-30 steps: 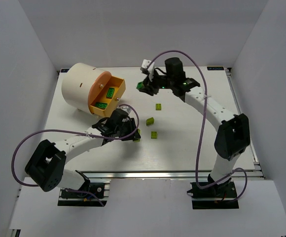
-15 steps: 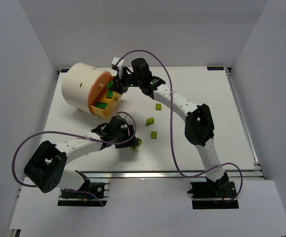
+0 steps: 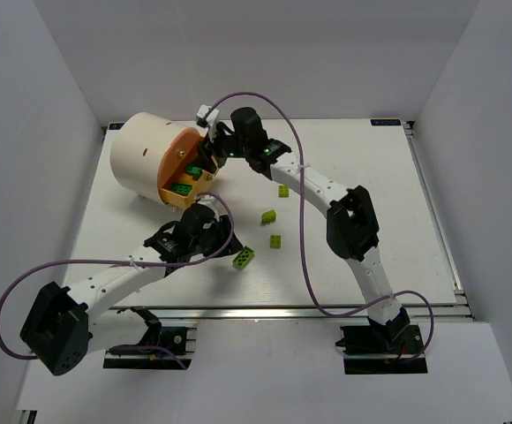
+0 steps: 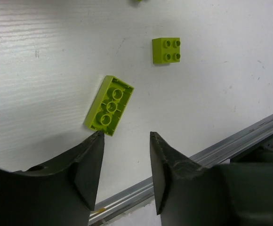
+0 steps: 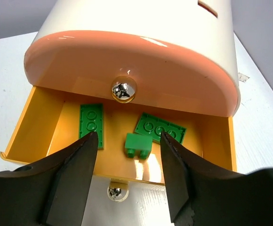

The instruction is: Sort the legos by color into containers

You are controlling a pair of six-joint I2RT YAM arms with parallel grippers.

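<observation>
Three dark green bricks (image 5: pixel 91 123) lie in the open orange drawer (image 5: pixel 30 127) that juts out below the orange round face of the cream-white drum (image 5: pixel 141 19). Two are longer bricks lying upside down, one by the left wall and one toward the right. The third is a small block (image 5: pixel 138 145) between them, nearer the drawer's front. A shiny knob (image 5: pixel 123 89) sits on the face just above. The right gripper (image 5: pixel 129 157) hangs close in front of this drawer with its jaws spread wide and nothing held; in the wrist view one finger stands on each side of the small block. Seen from above, the right arm reaches across the white table (image 3: pixel 415 221) to get there. Four yellow-green bricks (image 3: pixel 268 216) lie loose on the table, apart from the drum and none in a drawer. The one nearest the left arm is a longer brick (image 4: pixel 109 105), lying upside down with its hollow tubes showing. It sits just beyond one fingertip of the left gripper (image 4: pixel 124 160); whether that tip touches it cannot be told. A square four-stud brick (image 4: pixel 166 50) lies studs up farther on. The left gripper's jaws are parted and grip nothing.
</observation>
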